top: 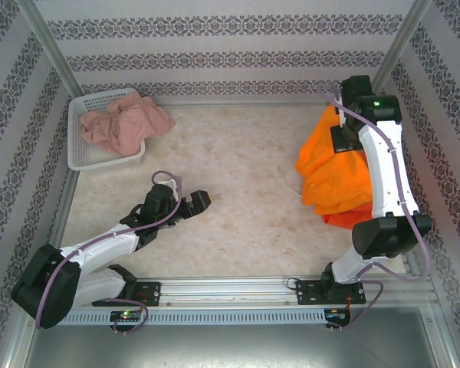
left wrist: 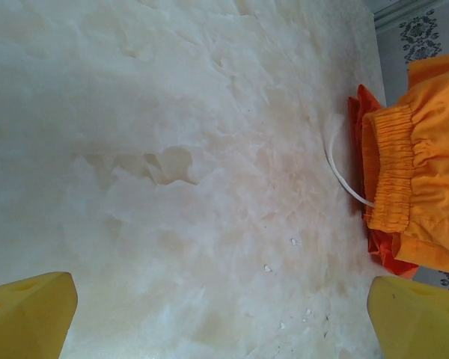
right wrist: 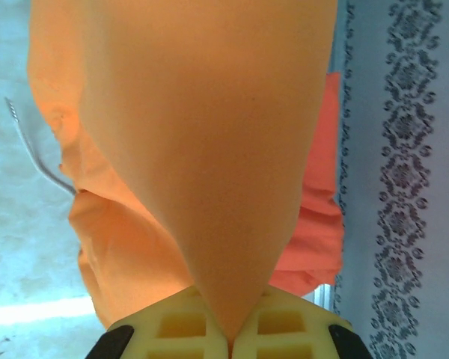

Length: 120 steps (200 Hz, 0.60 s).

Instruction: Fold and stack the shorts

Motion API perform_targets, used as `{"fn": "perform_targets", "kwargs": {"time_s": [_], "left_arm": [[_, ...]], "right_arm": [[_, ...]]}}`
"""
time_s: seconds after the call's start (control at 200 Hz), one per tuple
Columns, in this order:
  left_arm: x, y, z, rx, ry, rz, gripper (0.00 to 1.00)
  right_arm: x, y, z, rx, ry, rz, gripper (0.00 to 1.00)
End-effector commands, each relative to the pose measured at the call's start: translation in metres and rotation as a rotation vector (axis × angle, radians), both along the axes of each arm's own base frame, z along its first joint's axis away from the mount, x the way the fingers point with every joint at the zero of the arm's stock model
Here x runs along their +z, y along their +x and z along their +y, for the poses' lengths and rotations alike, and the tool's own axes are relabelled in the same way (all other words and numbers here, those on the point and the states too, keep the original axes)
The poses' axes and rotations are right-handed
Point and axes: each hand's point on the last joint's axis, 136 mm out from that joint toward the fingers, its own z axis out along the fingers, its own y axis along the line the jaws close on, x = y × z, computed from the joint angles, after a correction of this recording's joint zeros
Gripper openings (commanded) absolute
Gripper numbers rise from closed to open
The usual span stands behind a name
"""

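The right end effector (right wrist: 230, 335) is closed on a fold of the yellow-orange shorts (right wrist: 202, 142); in its wrist view the two pale fingers (right wrist: 179, 325) meet with the cloth pinched between them, and the cloth spreads out wide from that point. In the top view this arm reaches along the right side of the surface (top: 238, 176); the yellow-orange shorts are lifted at the far end under its wrist, close to the right wall (top: 445, 115), and the rest of them lies in a loose heap on the surface. A pair of red-orange shorts (top: 343, 220) lies under the yellow-orange pair, and its edge comes out at the near side of the heap; the two pairs are touching. In the left wrist view the gathered waistband (left wrist: 393, 168) of the yellow-orange pair is turned toward the middle of the surface; a thin white cord (left wrist: 343, 176) comes out beside it and curves on the surface.

The left end effector (top: 202, 201) is wide apart and holds nothing; in its wrist view its yellow fingers stand at the two lower corners with bare surface between them. It is low over the near-left part of the surface, pointing to the right, well apart from the orange heap; it does not touch the surface.

The pink shorts (top: 126, 123) lie crumpled in a white basket (top: 78, 157) at the far left corner; a part of them hangs over the right rim of the basket onto the surface.
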Motion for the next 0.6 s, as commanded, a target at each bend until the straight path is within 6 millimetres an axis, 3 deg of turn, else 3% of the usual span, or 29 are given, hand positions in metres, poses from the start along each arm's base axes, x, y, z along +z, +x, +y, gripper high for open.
{"fn": "perform_targets", "kwargs": {"time_s": [0.0, 0.55, 0.594], "left_arm": [[0.005, 0.003, 0.003, 0.001, -0.01, -0.033, 1.0], [0.001, 0.009, 0.006, 0.005, -0.001, -0.019, 1.0], [0.0, 0.011, 0.005, 0.005, -0.005, -0.016, 1.0]], "right_arm": [[-0.001, 0.002, -0.024, -0.031, -0.074, 0.031, 0.0], [-0.032, 0.026, -0.116, -0.228, -0.325, 0.092, 0.0], [-0.036, 0.027, -0.121, -0.236, -0.341, 0.101, 0.06]]}}
